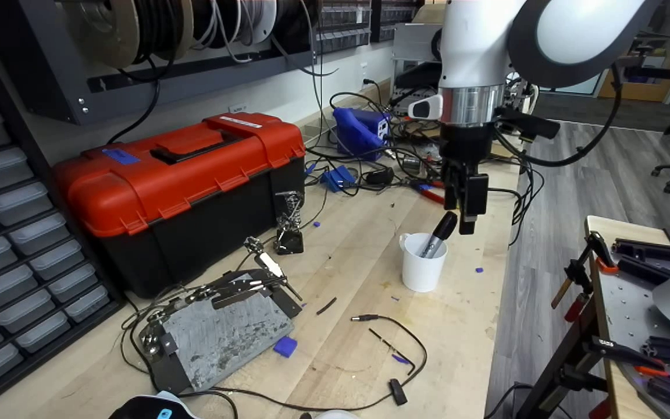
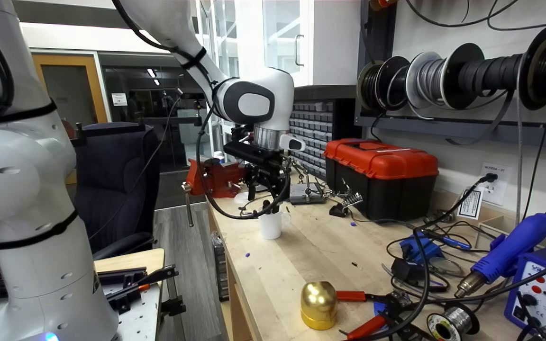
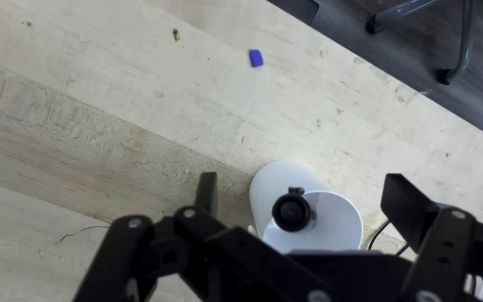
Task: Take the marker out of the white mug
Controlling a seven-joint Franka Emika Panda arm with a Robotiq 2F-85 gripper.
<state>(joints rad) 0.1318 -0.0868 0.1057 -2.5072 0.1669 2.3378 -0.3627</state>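
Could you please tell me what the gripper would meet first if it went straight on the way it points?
Probably the marker: in the wrist view its black end shows in the gap of the open gripper, leaning from the white mug. Depth is unclear, so I can't say how near.

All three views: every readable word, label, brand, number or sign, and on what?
"878", on the blue station in an exterior view; letters before it too blurred to be sure.
Too small or blurred to read, in the exterior views: marks on the marker, white label on the red toolbox, wall outlet plate, hanging tag, solder spool, paper sign.
Wrist view: none.
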